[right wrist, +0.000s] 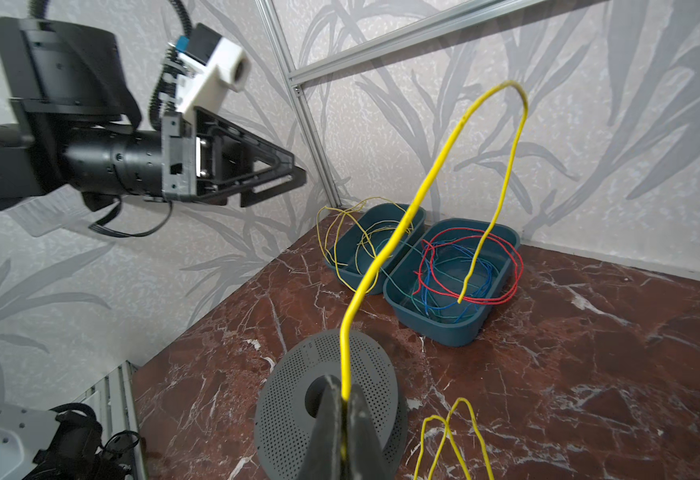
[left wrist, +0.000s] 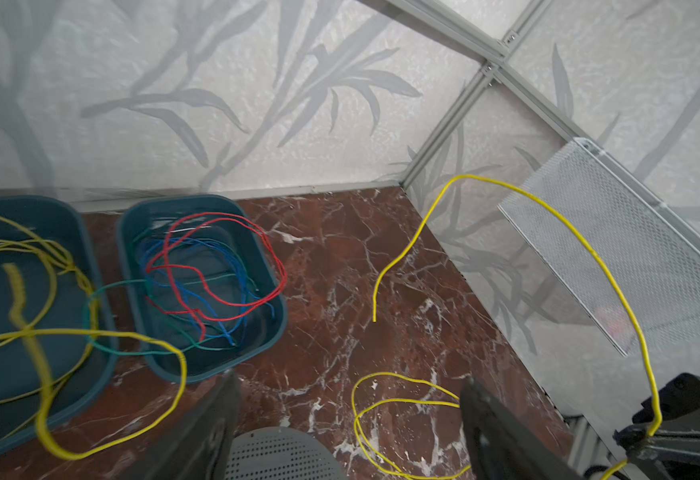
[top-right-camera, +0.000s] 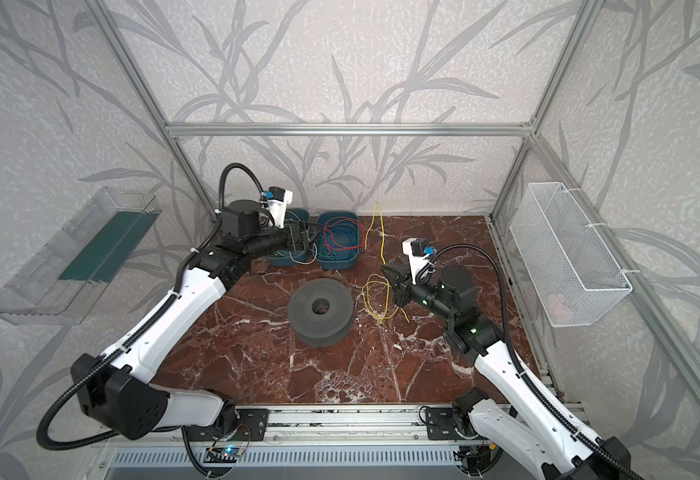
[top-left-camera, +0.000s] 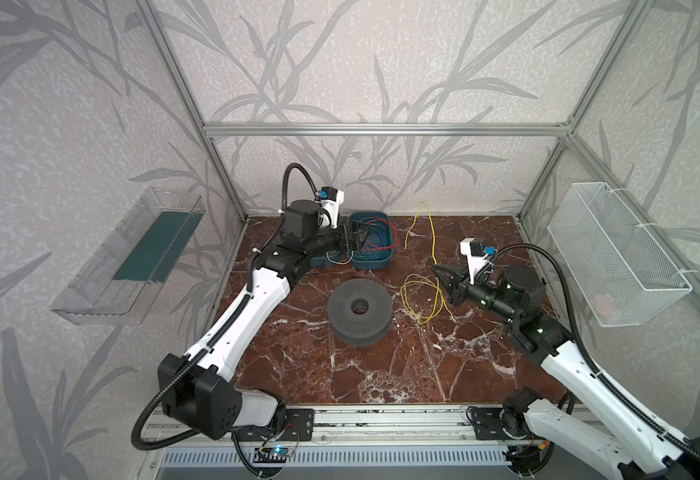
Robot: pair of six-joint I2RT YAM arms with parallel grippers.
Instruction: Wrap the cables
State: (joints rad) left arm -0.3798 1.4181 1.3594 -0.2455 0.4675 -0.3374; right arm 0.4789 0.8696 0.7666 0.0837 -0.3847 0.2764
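So, closest to the front is the grey spool (top-left-camera: pixel 359 311). It lies flat on the reddish marble table (top-left-camera: pixel 340 374), roughly in the middle, with its hole facing up.

Just right of the spool, the yellow cable (top-left-camera: pixel 433 245) sits in a few loose loops on the table, near the spool but not touching it. From those loops it climbs to the right gripper (top-left-camera: pixel 437 271), which is clamped tight on it. The right wrist view shows the cable pinched between the two fingers (right wrist: pixel 327 424), with the spool behind them. Past the grip, the cable shoots up, arches toward the back wall and drops again. Its loose end dangles beside the right tray (top-left-camera: pixel 381 261), and it's hard to tell whether that end touches the table.

Farther back on the left, the left gripper (top-left-camera: pixel 362 237) hangs in the air over the near side of the trays. Its fingers (left wrist: pixel 489 419) are spread wide with nothing between them, which is clear in the left wrist view.

At the very back, the two teal trays sit side by side by the wall. The right tray holds a tangle of red, blue and green wires (left wrist: pixel 190 286). The left tray (top-right-camera: pixel 286 261) holds more thin yellow cables (left wrist: pixel 70 331), some spilling over its rim. A white wire basket (top-left-camera: pixel 614 257) hangs on the right wall and a clear bin (top-left-camera: pixel 128 257) on the left.
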